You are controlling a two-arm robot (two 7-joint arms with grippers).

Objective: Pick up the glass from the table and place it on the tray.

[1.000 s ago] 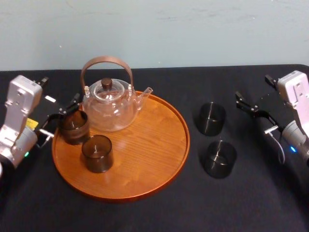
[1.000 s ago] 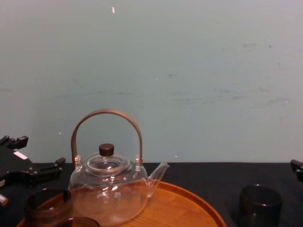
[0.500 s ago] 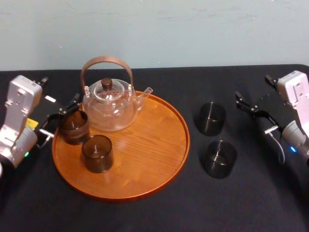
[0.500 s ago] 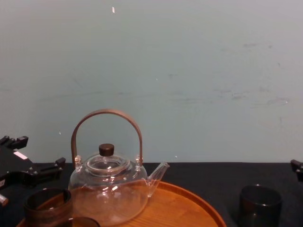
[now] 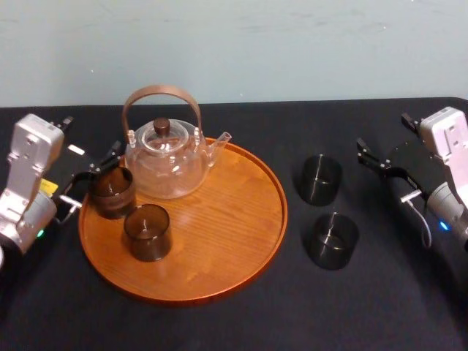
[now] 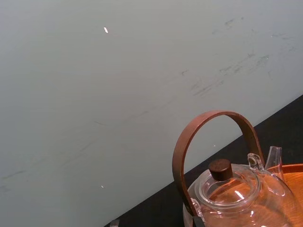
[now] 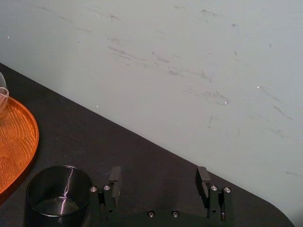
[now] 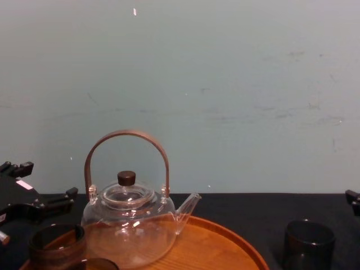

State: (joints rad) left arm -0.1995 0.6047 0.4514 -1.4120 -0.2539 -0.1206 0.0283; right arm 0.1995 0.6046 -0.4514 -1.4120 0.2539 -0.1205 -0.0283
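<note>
Two smoky brown glasses stand on the black table right of the tray, one farther back point(image 5: 321, 179) and one nearer point(image 5: 331, 240). Two more rest on the round wooden tray point(image 5: 219, 234): one at its left rim point(image 5: 112, 191), one just in front of it point(image 5: 147, 232). My left gripper point(image 5: 91, 178) is open, its fingers above and behind the left-rim glass, with nothing between them. Over the table to the right, my right gripper point(image 5: 385, 174) hangs open and holds nothing. The right wrist view shows its fingers point(image 7: 115, 175) spread, with a table glass point(image 7: 59, 194) just beside them.
A clear glass teapot point(image 5: 164, 164) with an arched brown handle stands at the back of the tray, close behind the left-rim glass. The black table runs to a pale wall behind. Bare wood lies across the tray's middle and right.
</note>
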